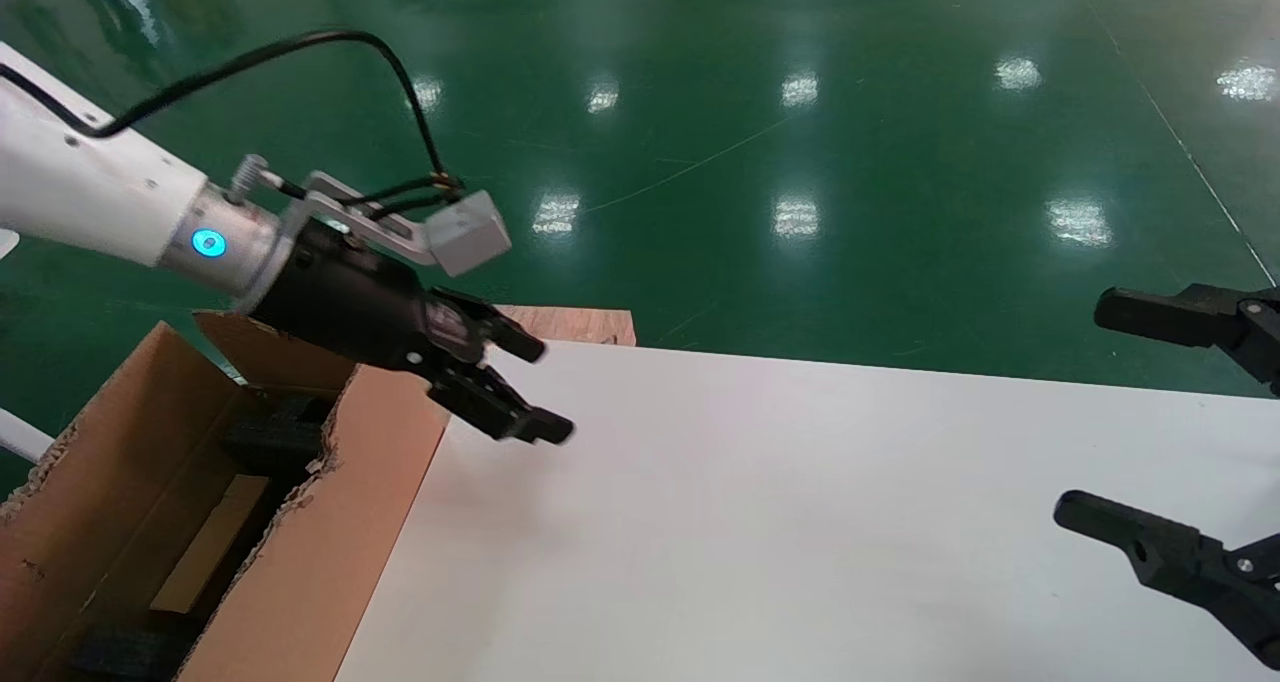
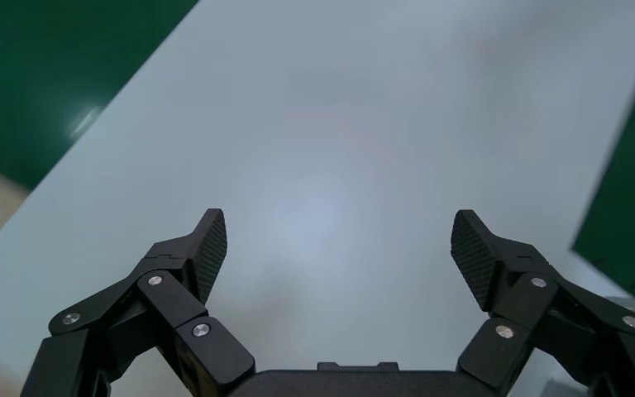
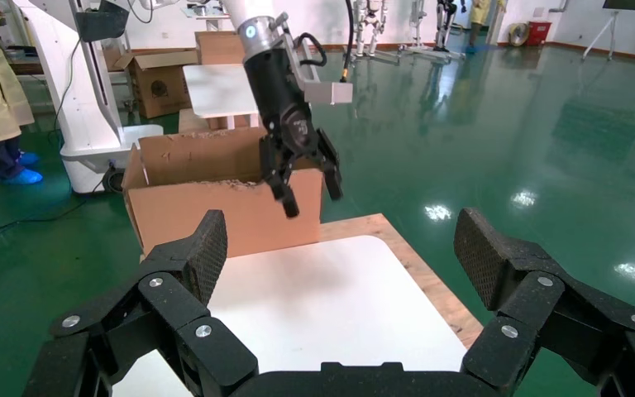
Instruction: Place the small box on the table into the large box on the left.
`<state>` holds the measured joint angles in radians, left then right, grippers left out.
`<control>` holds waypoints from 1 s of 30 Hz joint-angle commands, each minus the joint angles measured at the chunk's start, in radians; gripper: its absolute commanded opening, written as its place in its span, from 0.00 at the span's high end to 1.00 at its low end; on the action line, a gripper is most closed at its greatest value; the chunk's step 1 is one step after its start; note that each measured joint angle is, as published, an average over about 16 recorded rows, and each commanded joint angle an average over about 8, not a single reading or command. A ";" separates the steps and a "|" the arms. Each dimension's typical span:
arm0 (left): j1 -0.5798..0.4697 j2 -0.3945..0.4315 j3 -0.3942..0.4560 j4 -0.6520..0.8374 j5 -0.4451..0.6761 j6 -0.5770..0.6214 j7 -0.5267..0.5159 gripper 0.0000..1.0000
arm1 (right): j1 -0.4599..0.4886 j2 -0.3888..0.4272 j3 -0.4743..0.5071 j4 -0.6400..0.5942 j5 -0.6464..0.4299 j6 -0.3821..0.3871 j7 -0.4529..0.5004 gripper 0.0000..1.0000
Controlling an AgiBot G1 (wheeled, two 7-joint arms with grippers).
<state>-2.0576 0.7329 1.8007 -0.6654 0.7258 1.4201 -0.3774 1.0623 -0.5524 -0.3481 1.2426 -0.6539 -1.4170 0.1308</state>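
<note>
My right gripper (image 1: pixel 1085 417) hangs at 3 o'clock over the white worktop (image 1: pixel 800 522), its jaws spread wide and holding nothing. At 8 o'clock the large box (image 1: pixel 330 522) stands open against the worktop's left edge, ragged flaps up, black foam (image 1: pixel 280 432) and a pale brown slab, possibly the small box (image 1: pixel 210 542), inside. My left gripper (image 1: pixel 535 387) hovers at 10 o'clock just past that box's right flap, above the worktop, jaws wide apart and empty. A plywood board (image 1: pixel 580 324) shows behind it, then green floor (image 1: pixel 800 112).
</note>
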 commanded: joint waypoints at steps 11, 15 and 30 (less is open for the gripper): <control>0.259 -0.032 -0.400 -0.163 0.001 0.020 0.050 0.00 | 0.000 0.000 0.000 0.000 0.000 0.000 0.000 0.00; 0.344 -0.043 -0.532 -0.216 0.002 0.026 0.066 0.00 | 0.000 0.000 0.000 0.000 0.000 0.000 0.000 0.00; 0.656 -0.081 -1.014 -0.413 0.003 0.050 0.127 0.00 | 0.000 0.000 0.000 0.000 0.000 0.000 0.000 0.00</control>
<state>-1.4553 0.6583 0.8688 -1.0445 0.7288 1.4664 -0.2611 1.0624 -0.5524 -0.3481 1.2426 -0.6539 -1.4170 0.1308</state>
